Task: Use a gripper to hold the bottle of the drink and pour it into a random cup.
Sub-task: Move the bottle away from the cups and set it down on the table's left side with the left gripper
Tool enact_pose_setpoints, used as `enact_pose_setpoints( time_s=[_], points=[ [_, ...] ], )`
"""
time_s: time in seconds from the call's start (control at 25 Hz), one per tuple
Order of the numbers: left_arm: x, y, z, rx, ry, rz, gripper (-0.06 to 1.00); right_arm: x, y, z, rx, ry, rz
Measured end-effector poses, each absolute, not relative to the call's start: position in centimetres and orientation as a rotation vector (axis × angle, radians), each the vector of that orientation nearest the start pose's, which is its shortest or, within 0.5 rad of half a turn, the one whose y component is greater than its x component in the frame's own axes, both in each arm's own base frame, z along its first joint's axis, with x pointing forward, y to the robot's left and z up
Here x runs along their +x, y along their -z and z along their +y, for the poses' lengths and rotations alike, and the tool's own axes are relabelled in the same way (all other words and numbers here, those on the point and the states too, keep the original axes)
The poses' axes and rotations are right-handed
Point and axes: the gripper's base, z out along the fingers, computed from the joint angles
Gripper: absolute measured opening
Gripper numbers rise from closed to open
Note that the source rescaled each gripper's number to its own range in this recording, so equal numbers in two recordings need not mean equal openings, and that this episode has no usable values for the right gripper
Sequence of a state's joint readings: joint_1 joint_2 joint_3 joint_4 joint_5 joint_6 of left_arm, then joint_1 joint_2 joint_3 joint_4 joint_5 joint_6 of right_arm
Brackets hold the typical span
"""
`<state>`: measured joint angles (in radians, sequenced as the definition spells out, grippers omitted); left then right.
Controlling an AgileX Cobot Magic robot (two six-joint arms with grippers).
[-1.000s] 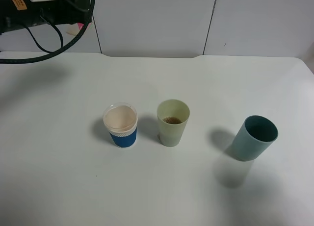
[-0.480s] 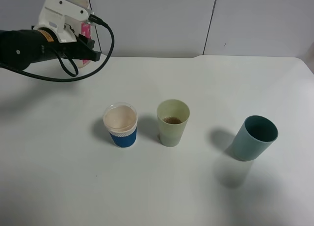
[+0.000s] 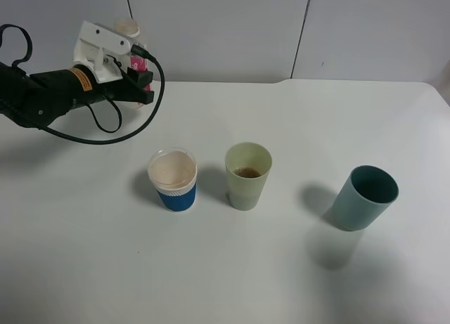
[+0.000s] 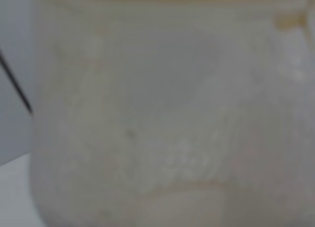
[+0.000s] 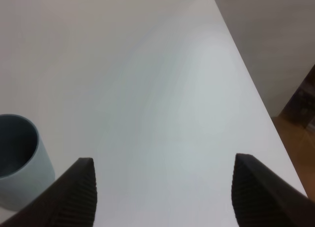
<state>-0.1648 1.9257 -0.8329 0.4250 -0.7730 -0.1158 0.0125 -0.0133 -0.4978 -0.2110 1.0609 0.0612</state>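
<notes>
Nearest on the white worktop (image 3: 232,268) stand three cups in a row. The teal tumbler (image 3: 365,197) is on the right, standing upright, well apart from the others. The pale yellow-green cup (image 3: 247,176) in the middle holds a small amount of dark brown drink (image 3: 247,172) at its bottom. Just beside it on the left is the white cup with a blue sleeve (image 3: 172,178), its inside pale; what it holds cannot be told.

The right claw (image 5: 162,190) hangs with its dark fingers spread wide, empty, near the teal tumbler.

Farther back on the left, the left claw (image 3: 130,64) is clenched around the bottle (image 3: 133,53), held above the rear of the worktop, well apart from the cups. The bottle's whitish neck points up and its pink-red label shows beside the claw. The left wrist view is filled by the blurred bottle.
</notes>
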Motion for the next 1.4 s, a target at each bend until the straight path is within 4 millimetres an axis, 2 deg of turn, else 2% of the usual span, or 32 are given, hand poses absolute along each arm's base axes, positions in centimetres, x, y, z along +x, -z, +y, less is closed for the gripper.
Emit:
enact_pose_setpoints(
  time_s=[0.28,0.56,0.76,0.96,1.24,1.28,1.4],
  points=[
    [36.2,-12.3,-7.7,0.687,0.295,1.734,0.00,-0.7,-27.8,-1.7,0.060,0.205,2.021],
    [35.8,-10.0,-8.5,0.727,0.432,1.660,0.00,-0.7,-27.8,-1.7,0.060,0.205,2.021],
    [35.4,-8.3,-8.8,0.759,0.484,1.669,0.00,-0.7,-27.8,-1.7,0.060,0.205,2.021],
    [35.1,-7.6,-9.0,0.784,0.520,1.683,0.00,-0.7,-27.8,-1.7,0.060,0.205,2.021],
    [35.0,-7.6,-9.1,0.786,0.535,1.678,0.01,-0.7,-27.8,-1.7,0.060,0.205,2.021],
    [35.0,-7.6,-9.1,0.786,0.538,1.672,0.07,-0.7,-27.8,-1.7,0.060,0.205,2.021],
    [35.0,-7.8,-9.2,0.781,0.546,1.656,0.45,-0.7,-27.8,-1.7,0.060,0.205,2.021]
  ],
)
